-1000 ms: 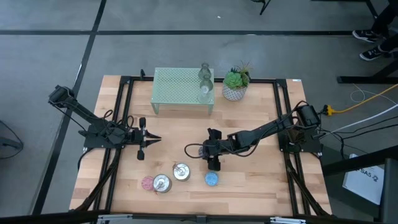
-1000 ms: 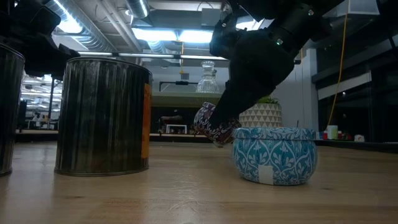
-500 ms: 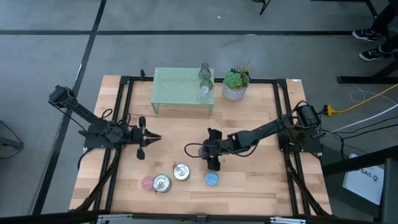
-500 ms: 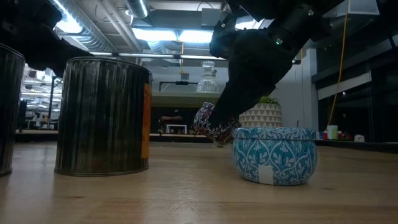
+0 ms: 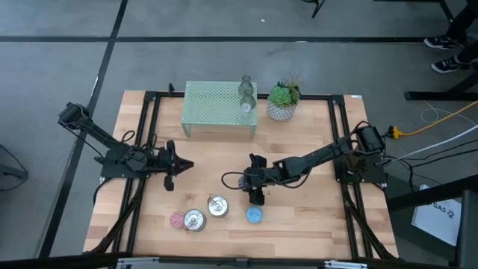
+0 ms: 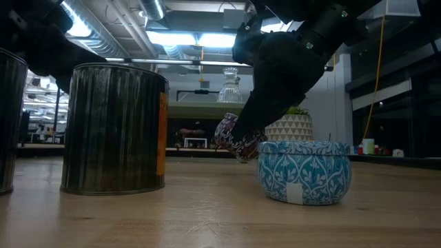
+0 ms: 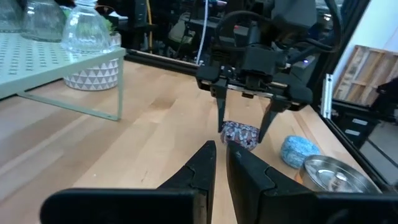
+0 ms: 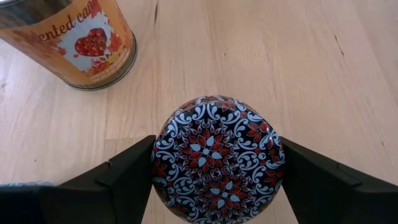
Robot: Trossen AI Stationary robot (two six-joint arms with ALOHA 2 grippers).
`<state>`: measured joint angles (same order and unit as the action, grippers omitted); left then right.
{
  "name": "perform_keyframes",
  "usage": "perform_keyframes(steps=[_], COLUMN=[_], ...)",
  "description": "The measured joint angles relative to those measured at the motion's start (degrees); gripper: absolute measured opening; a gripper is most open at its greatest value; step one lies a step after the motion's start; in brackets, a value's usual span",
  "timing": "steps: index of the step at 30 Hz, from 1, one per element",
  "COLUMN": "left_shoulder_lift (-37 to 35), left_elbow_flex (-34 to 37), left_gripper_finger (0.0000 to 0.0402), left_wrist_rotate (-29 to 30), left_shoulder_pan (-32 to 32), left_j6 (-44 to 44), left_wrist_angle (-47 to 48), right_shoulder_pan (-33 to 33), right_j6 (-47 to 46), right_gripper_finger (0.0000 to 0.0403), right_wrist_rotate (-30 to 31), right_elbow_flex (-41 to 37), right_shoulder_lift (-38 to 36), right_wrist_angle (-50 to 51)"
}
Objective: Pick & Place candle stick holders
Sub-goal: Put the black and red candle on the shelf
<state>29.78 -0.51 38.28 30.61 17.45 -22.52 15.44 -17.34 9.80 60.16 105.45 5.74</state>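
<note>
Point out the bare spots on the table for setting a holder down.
Bare wood lies between the mesh stand and the right pincer, which grips a patterned tin, and along the right side. The front is crowded: pink holder, two silver tins, blue tin.

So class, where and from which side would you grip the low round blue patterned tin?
Grip the blue patterned tin across its curved side wall, descending from straight above. It sits upright and squat with a flat lid, and the table is free around it.
</note>
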Motion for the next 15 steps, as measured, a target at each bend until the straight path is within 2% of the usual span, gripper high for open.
perform_keyframes(steps=[6,15], left_shoulder_lift=[0.00,0.00], left_elbow_flex=[0.02,0.01], left_gripper_finger=[0.0031,0.0032], left_wrist_rotate=[-0.40,2.06], left_shoulder_pan=[0.00,0.00], left_j6=[-0.12,-5.52], left_wrist_angle=[0.16,0.50], right_shoulder_pan=[0.00,0.02], right_j6=[-0.02,-0.02], right_gripper_finger=[0.0303,0.0303], right_wrist_rotate=[-0.13,-0.13], right_elbow_flex=[0.00,0.00], right_shoulder_lift=[0.00,0.00], right_wrist_angle=[0.02,0.02])
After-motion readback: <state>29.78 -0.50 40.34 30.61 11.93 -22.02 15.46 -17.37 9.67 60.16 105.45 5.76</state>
